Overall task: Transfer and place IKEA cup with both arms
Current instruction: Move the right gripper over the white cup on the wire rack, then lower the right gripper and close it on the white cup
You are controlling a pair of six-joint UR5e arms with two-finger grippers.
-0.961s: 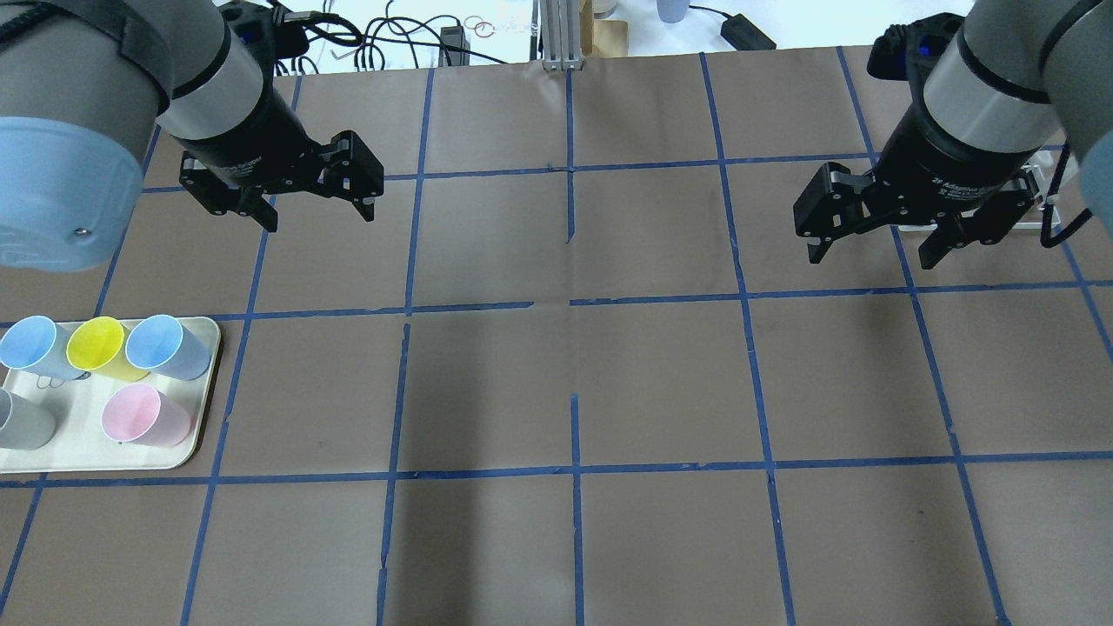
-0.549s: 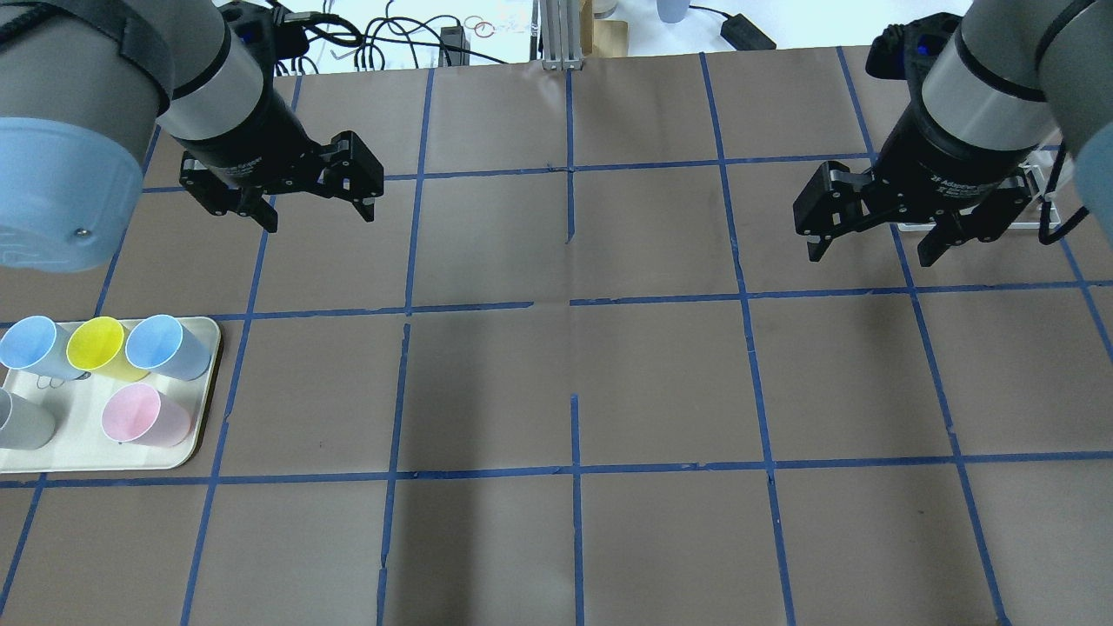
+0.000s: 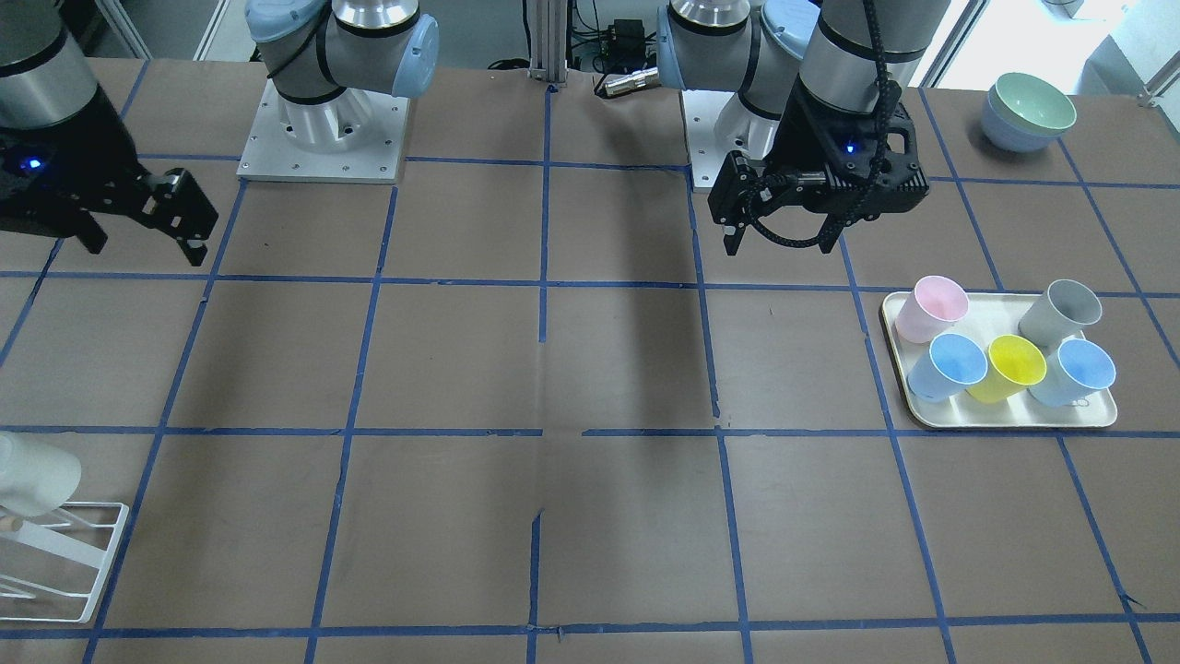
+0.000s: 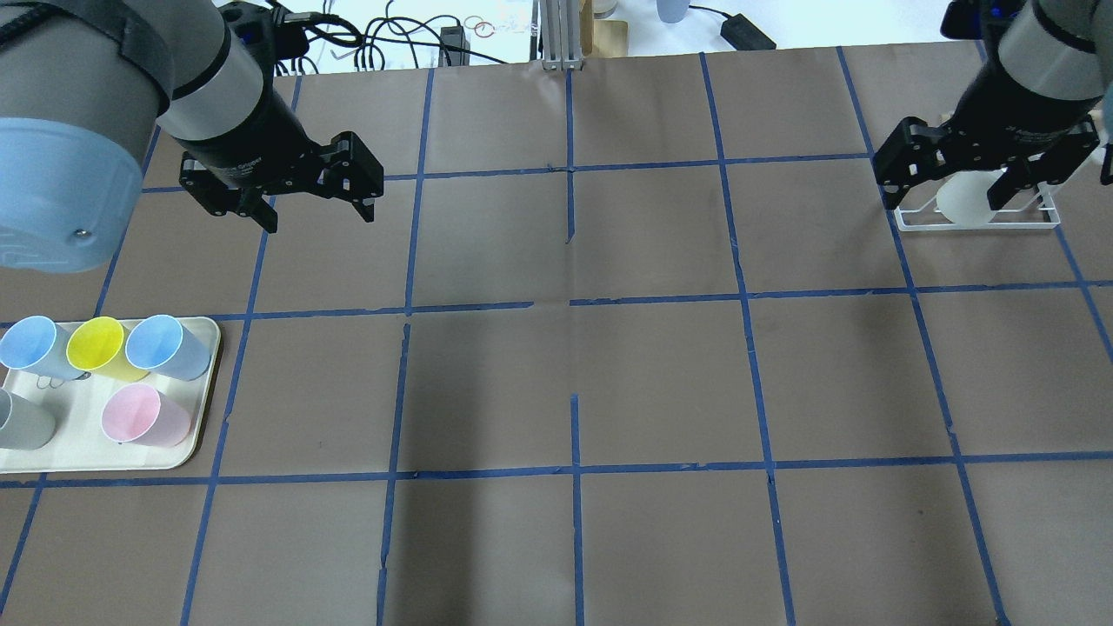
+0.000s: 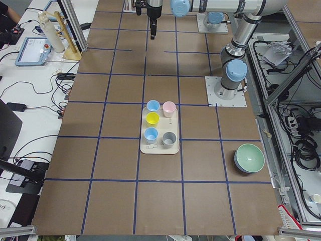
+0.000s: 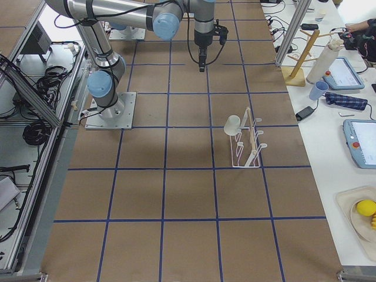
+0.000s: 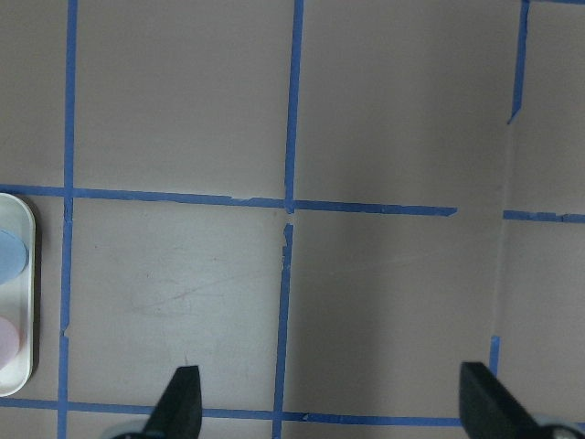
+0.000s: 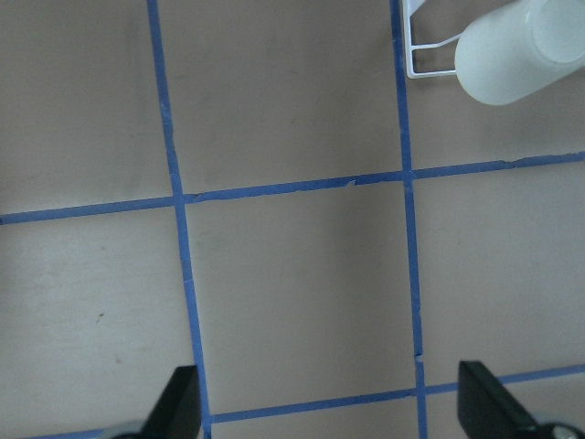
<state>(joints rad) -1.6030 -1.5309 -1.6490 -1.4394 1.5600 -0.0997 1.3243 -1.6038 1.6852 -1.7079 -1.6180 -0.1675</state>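
While the left claw (image 4: 318, 217) waits spread, the right claw (image 4: 946, 193), also spread, is swinging toward the racked IKEA cup (image 4: 963, 205); pickup looks imminent.

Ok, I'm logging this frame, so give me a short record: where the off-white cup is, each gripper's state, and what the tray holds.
IKEA cup: on the white wire rack, tipped sideways, on the robot's right side
left gripper: open, holding nothing
right gripper: open, holding nothing, near the rack but not around the cup
tray: pink cup, grey cup, yellow cup, two blue cups
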